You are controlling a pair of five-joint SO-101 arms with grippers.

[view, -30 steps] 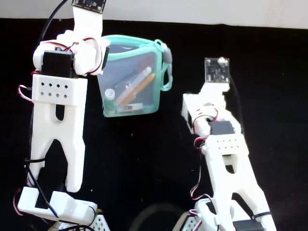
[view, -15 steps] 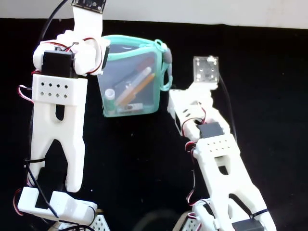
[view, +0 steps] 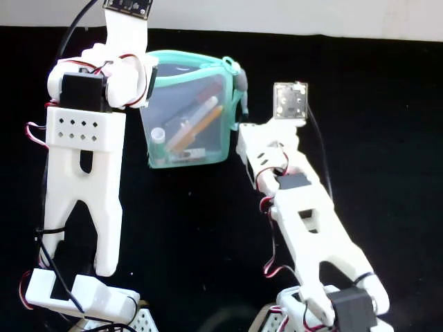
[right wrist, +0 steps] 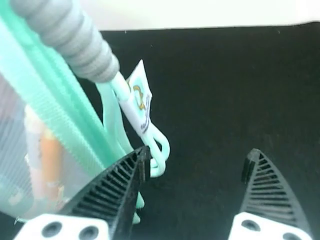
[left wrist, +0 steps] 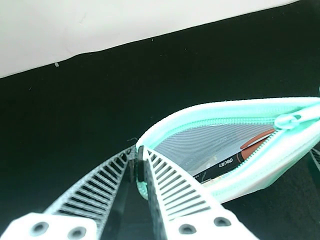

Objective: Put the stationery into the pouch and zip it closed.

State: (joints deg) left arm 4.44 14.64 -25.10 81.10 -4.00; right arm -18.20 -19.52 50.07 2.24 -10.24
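Observation:
A mint-trimmed clear pouch (view: 187, 121) hangs upright above the black table, with pens and other stationery inside it. My left gripper (left wrist: 136, 162) is shut on the pouch's rim (left wrist: 165, 132) at one end of its mouth. The mouth gapes, a dark pen (left wrist: 225, 162) shows inside, and the zipper slider (left wrist: 288, 120) sits at the far end. My right gripper (right wrist: 198, 162) is open beside the pouch's other end. One of its fingertips (right wrist: 143, 161) touches the mint cord loop (right wrist: 159, 150) under the grey zipper pull (right wrist: 75, 40). In the high view the right gripper (view: 240, 131) sits against the pouch's right edge.
Black cloth (view: 387, 104) covers the table and meets a white wall (view: 311, 14) at the back. A white label tag (right wrist: 137, 100) hangs on the cord. Both arms' bases (view: 83, 294) stand at the front edge.
The right arm has swung left, from apart on the right until its gripper is against the pouch's right edge. The left arm and pouch have stayed still.

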